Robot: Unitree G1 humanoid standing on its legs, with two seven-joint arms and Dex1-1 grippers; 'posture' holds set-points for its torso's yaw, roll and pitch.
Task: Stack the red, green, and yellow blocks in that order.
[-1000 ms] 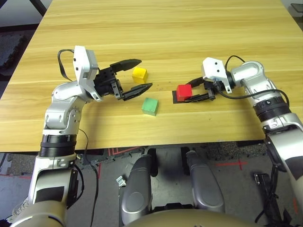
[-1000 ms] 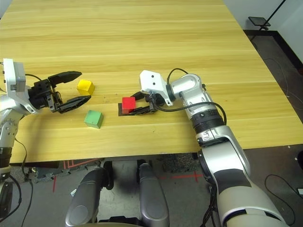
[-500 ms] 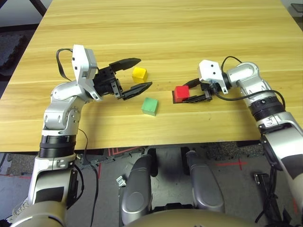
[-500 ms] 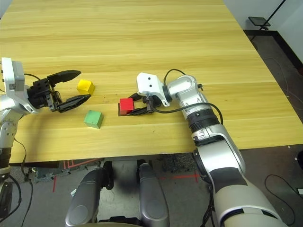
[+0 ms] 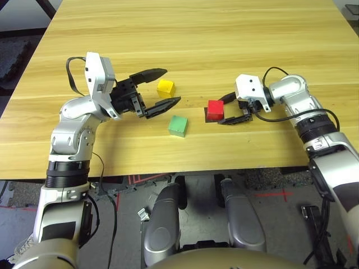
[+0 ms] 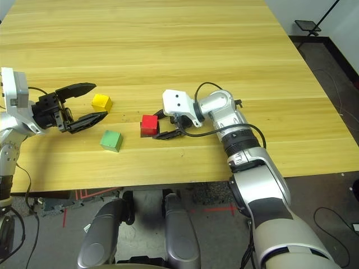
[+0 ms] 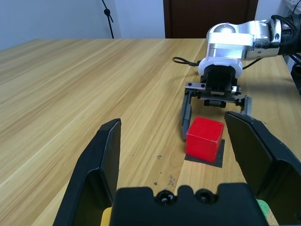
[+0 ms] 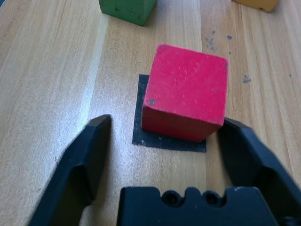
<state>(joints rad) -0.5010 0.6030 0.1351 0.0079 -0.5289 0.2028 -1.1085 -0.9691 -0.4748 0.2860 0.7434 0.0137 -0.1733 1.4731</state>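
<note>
red block (image 5: 215, 109) on black patch (image 8: 141, 136)

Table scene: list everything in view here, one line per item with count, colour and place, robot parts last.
Red matte cube: one, red, on the black patch, between the right gripper's open fingers.
Green matte cube: one, green, on the table nearer the robot, left of the red cube.
Yellow matte cube: one, yellow, farther from the robot than the green cube, by the left gripper's fingertips.
Flat black square patch: one, black, under the red cube.
Wooden table: one, light wood.
Left gripper: black fingers, open.
Right gripper: black fingers, open.
</note>
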